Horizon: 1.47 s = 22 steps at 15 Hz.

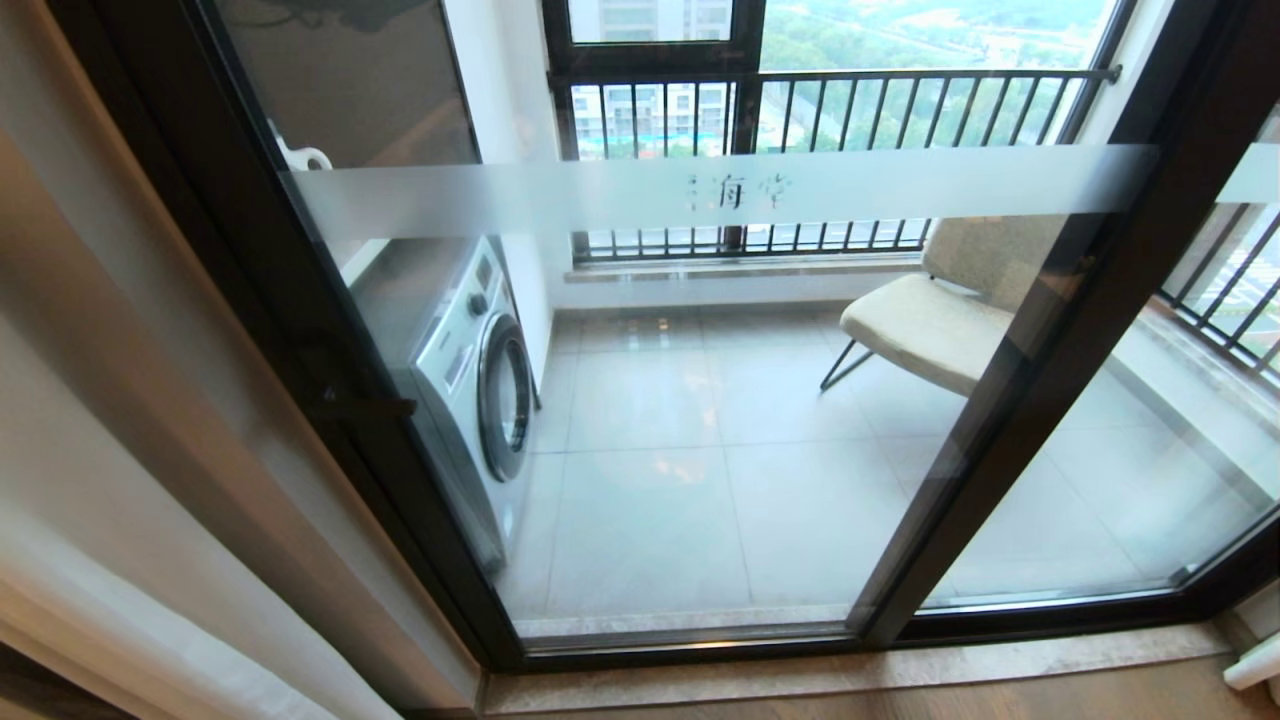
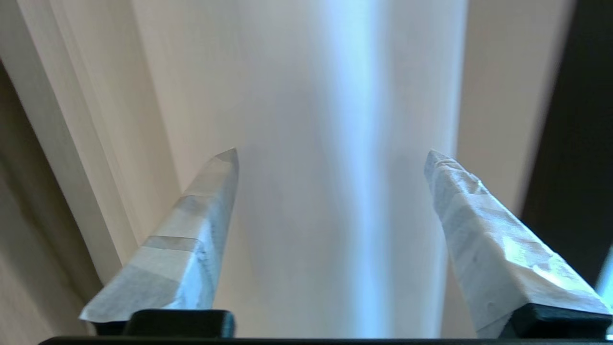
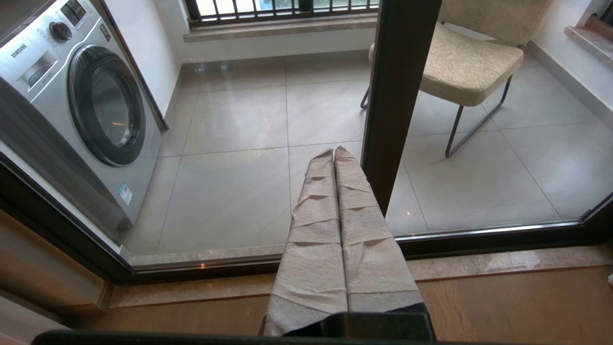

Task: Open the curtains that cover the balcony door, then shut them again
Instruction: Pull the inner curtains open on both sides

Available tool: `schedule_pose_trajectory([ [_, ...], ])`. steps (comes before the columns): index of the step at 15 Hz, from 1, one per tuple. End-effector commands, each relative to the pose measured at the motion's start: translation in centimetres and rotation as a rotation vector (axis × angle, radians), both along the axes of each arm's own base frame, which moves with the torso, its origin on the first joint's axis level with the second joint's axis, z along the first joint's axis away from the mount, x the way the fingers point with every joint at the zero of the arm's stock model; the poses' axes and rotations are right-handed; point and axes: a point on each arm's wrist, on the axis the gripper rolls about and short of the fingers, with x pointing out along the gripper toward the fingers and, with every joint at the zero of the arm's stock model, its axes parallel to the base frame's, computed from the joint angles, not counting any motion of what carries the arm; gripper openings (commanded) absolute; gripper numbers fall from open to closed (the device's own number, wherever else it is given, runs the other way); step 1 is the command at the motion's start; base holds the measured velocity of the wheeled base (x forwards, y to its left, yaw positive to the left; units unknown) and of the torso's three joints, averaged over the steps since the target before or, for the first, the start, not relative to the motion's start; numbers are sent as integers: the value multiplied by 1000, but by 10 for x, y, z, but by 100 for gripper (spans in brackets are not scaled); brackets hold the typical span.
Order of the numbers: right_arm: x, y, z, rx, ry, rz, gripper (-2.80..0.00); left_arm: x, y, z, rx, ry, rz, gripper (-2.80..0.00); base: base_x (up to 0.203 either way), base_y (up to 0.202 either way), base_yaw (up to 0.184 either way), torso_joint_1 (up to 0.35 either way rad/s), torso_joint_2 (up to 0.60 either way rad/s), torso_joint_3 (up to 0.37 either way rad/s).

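Taped fingertips (image 2: pixel 218 177) of the left pincer (image 2: pixel 330 160) stand wide apart, gripping nothing, with a pale fold of the curtains (image 2: pixel 345 120) between and beyond them. In the head view the curtains (image 1: pixel 130 420) are bunched at the frame's left and the balcony door (image 1: pixel 700 400) is bare, so closing looks next: take a thick fold deep between the fingers, clamp firmly, then draw it steadily across. The right pincer (image 3: pixel 334 152) is shut and empty, low before the glass.

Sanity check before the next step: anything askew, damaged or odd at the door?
Nothing stands out. The curtains are bunched at the left, the balcony door glass is uncovered and intact. The washing machine and chair outside stand upright.
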Motion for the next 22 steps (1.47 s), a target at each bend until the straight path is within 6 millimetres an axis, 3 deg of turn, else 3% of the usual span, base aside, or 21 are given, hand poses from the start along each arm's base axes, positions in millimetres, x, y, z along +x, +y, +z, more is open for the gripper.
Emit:
schedule_pose_trajectory([
  [1,0,0,0,0,1,0,-280,-26,-47,0,41,-30,-6,0,0,0,0,0,0,0],
  [8,0,0,0,0,1,0,-280,-85,-156,-49,-20,-25,-29,0,0,0,0,0,0,0],
  [9,0,0,0,0,1,0,-280,-89,-165,-57,-43,-12,-33,-280,0,0,0,0,0,0],
  [14,0,0,0,0,1,0,-280,-96,-178,-77,-105,37,-68,-280,0,0,0,0,0,0],
  [22,0,0,0,0,1,0,-280,-93,-174,-97,-171,71,-68,-280,0,0,0,0,0,0],
])
